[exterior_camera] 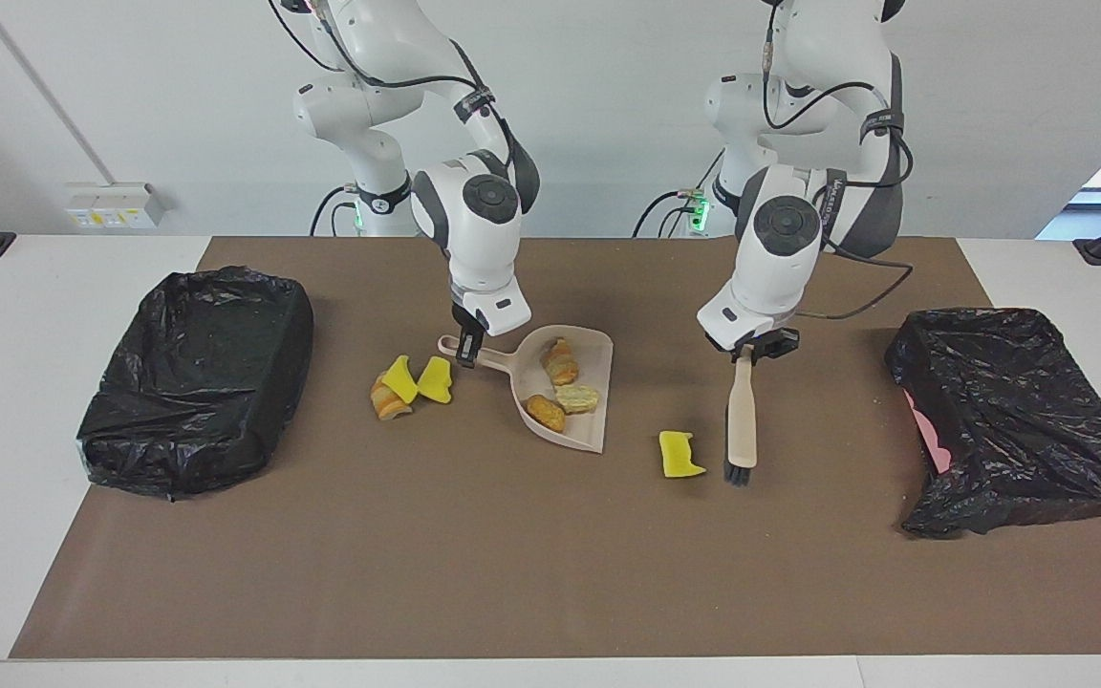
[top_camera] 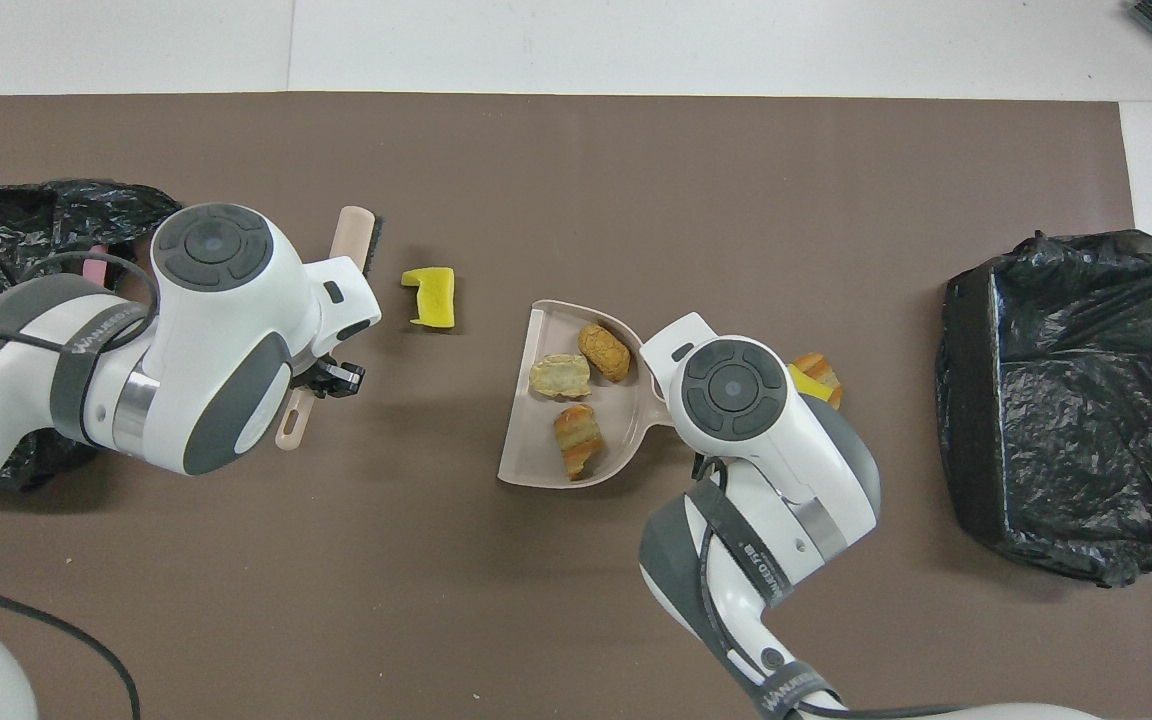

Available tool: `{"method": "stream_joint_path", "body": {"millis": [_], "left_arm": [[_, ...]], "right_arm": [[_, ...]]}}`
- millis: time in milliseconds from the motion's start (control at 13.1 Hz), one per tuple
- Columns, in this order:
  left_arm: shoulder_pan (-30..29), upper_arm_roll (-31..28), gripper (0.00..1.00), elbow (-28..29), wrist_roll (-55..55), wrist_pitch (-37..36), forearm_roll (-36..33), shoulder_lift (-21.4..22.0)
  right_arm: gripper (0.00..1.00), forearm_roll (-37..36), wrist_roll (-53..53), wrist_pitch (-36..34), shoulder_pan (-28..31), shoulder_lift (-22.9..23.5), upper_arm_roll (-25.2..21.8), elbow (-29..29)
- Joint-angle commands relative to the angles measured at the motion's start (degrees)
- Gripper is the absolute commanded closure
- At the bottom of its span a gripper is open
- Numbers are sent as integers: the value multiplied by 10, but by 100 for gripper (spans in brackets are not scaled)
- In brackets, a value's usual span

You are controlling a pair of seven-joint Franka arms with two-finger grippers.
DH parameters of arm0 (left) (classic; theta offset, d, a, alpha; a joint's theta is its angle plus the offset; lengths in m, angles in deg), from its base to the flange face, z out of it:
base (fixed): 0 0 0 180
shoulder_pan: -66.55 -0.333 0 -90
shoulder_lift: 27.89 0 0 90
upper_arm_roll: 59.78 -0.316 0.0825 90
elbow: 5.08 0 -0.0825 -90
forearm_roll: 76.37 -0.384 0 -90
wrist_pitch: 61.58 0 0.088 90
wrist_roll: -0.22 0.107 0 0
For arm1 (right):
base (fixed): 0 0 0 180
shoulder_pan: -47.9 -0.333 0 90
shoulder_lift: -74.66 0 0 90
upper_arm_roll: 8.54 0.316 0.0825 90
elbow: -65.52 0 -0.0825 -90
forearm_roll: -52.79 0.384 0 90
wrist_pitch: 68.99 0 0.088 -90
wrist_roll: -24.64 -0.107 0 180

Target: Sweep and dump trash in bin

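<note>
While the left gripper gripped the brush w/ bristles just beside a yellow scrap, the right gripper clenched the dustpan handle, 3 scraps inside. Best: drag low toward the pan's lip, pan flat.

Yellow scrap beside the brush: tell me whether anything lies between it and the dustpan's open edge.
Nothing visible does. The yellow scrap and the dustpan have only bare brown mat between them; the brush hangs toward the left arm's end.
</note>
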Motion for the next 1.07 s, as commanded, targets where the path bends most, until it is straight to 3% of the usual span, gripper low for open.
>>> {"method": "stream_joint_path", "body": {"millis": [0,305,534,763,992], "left_arm": [[-8,6,100,-74,22,-11,-47,-66],[4,7,100,-67,45,-13,-78,-92],[33,13,100,-56,85,-81,-71,-81],[74,14,100,-37,111,-108,-61,-65],[114,14,100,-11,113,-109,-8,-44]], "right_arm": [[100,-12,-59,0,-20,-11,4,-20],[100,-12,-59,1,-20,-11,4,-20],[100,-12,-59,2,-20,-11,4,-20],[100,-12,-59,1,-20,-11,4,-20],[100,-12,-59,2,-19,-11,4,-20]]}}
